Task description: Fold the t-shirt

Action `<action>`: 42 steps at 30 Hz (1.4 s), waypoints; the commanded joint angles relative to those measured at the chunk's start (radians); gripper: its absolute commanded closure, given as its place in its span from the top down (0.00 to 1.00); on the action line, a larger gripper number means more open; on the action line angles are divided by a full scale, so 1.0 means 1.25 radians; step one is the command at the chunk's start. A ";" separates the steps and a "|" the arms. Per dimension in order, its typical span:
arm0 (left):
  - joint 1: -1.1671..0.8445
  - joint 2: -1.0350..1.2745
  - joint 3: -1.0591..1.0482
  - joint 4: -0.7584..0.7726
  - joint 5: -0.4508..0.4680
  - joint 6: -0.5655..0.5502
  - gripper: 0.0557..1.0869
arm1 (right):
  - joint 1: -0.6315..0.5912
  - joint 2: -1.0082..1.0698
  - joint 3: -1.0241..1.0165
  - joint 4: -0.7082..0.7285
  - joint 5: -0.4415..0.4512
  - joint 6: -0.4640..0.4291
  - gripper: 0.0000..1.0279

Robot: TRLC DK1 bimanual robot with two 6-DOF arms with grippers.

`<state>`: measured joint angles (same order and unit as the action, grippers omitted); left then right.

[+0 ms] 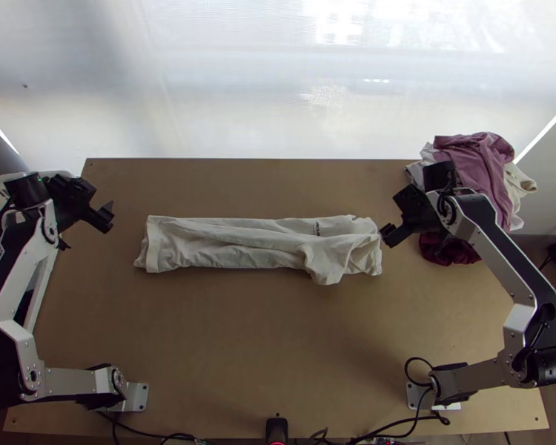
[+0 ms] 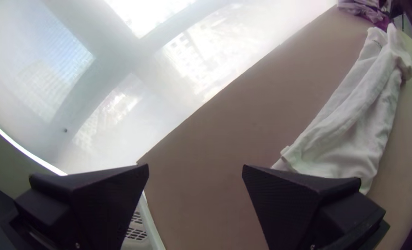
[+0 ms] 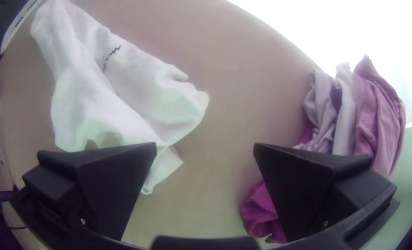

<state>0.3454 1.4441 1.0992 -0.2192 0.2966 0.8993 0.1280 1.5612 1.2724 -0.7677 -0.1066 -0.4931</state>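
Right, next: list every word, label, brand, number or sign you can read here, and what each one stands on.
Dark lettering on the off-white t-shirt: slanted and partly blurred, so not quoted.
Finer print beside it, on the same t-shirt: too small to read.
Pile of pink and pale clothes: no print that I can make out.
No text can be quoted with certainty.
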 commanded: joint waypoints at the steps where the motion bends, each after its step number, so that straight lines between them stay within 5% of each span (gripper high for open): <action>1: -0.025 -0.075 -0.020 -0.046 0.013 -0.122 0.95 | -0.012 -0.021 0.025 0.036 0.050 0.025 0.89; 4: -0.055 -0.090 -0.017 -0.117 0.020 -0.187 0.95 | 0.033 -0.046 0.036 0.040 0.062 0.043 0.87; 10: -0.087 -0.100 -0.017 -0.273 0.065 -0.292 0.95 | 0.295 -0.119 0.007 0.101 0.224 0.014 0.87; 20: -0.084 -0.036 -0.009 -0.371 0.151 -0.422 0.90 | 0.533 -0.079 -0.112 0.348 0.328 -0.017 0.22; 26: -0.054 0.069 0.032 -0.512 0.217 -0.395 0.95 | 0.590 -0.027 -0.121 0.422 0.379 -0.018 0.20; 28: -0.049 0.038 0.009 -0.506 0.218 -0.376 0.95 | 0.595 -0.017 -0.122 0.447 0.384 -0.023 0.07; 35: -0.222 -0.283 -0.220 -0.239 -0.035 -0.283 0.95 | 0.587 0.058 -0.117 0.485 0.382 -0.026 0.03; 38: -0.258 -0.344 -0.288 -0.184 -0.064 -0.259 0.95 | 0.585 0.079 -0.118 0.503 0.384 -0.028 0.03; 42: -0.378 -0.455 -0.439 -0.037 -0.189 -0.167 0.95 | 0.575 0.097 -0.112 0.509 0.384 -0.033 0.03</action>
<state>0.0517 1.0897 0.7959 -0.4915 0.2501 0.5617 0.8536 1.6310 1.1271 -0.1646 0.3676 -0.5259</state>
